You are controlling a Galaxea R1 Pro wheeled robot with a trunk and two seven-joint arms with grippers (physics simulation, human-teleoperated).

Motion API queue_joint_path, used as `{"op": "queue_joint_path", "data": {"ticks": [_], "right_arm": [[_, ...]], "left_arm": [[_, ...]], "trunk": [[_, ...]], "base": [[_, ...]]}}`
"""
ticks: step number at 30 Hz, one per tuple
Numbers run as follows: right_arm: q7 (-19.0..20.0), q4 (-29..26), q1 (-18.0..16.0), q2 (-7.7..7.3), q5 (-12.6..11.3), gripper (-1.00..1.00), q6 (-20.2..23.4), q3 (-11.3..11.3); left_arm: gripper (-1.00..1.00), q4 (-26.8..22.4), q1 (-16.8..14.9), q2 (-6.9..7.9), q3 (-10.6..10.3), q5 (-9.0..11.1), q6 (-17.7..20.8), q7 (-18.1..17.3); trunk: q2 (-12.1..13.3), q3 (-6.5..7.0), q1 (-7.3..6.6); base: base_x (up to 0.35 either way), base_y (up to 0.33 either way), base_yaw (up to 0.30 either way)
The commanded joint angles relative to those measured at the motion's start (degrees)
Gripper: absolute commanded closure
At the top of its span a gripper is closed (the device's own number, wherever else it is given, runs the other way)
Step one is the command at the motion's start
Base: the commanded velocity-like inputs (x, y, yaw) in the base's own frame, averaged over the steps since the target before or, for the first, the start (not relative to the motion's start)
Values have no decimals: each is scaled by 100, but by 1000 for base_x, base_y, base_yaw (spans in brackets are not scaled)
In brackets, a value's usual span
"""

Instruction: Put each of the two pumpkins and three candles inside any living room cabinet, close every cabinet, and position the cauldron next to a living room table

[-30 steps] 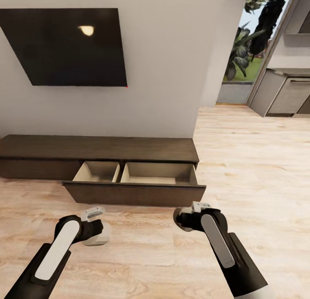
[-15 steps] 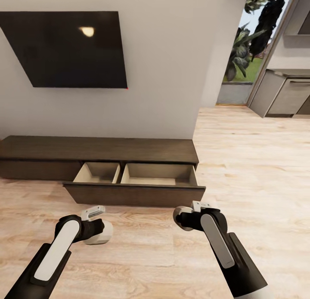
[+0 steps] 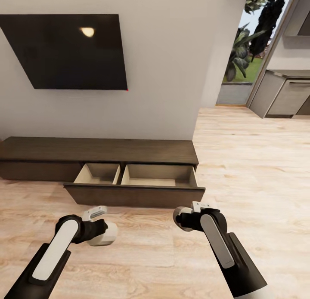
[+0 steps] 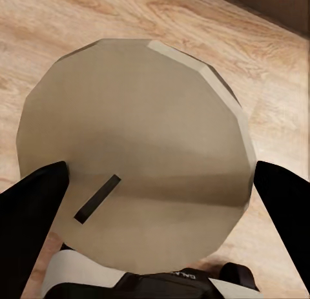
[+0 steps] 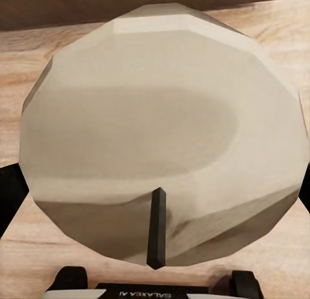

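Fingers: left gripper clamps one candle, right gripper another | both held above floor, near the cabinet's open drawer | likely light, stiff, waxy-slick; grip sidewalls.
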Motion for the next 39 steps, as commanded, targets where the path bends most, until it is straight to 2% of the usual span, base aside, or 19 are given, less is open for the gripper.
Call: {"op": "queue_joint_path", "data": {"ticks": [1, 12, 14, 15, 17, 19, 23, 28, 39], "right_arm": [[-64, -4, -4, 0, -59, 100, 10, 3], [-63, 6, -3, 6, -60, 100, 1, 3], [-63, 6, -5, 6, -60, 100, 0, 3], [-63, 6, -7, 4, -64, 100, 0, 3], [-59, 6, -6, 4, -96, 100, 0, 3], [-42, 21, -3, 5, -118, 100, 0, 3], [-18, 24, -4, 1, -132, 100, 0, -7], [-8, -28, -3, 0, -130, 100, -3, -34], [-8, -76, -5, -7, -122, 100, -7, -15]], "left_arm": [[100, -6, -5, 11, -13, 53, 10, 59], [100, -6, -5, 9, -21, 85, 23, 41], [100, -1, -5, 11, -17, 162, 26, 15], [100, 0, -5, 32, -7, 341, 27, 6], [100, -6, -5, 76, 12, 927, 34, -14], [100, -7, -5, 131, 24, 1402, 50, -23], [100, -2, -5, 191, 36, 1767, 68, -29], [100, 8, -5, 191, 48, 1866, 64, -30], [100, 14, -5, 194, 50, 1876, 64, -30]], "trunk": [[-3, -5, 1], [-3, -5, 1], [-3, -5, 1], [-3, -5, 1], [-3, -5, 1], [-3, -5, 1], [-3, -5, 1], [-3, -5, 1], [-3, 80, 1]], "base": [[141, 0, 0], [309, 0, 0], [332, 0, 0], [332, 0, 0], [332, 0, 0], [332, 0, 0], [311, 0, 0], [62, 0, 0], [2, 0, 0]]}}
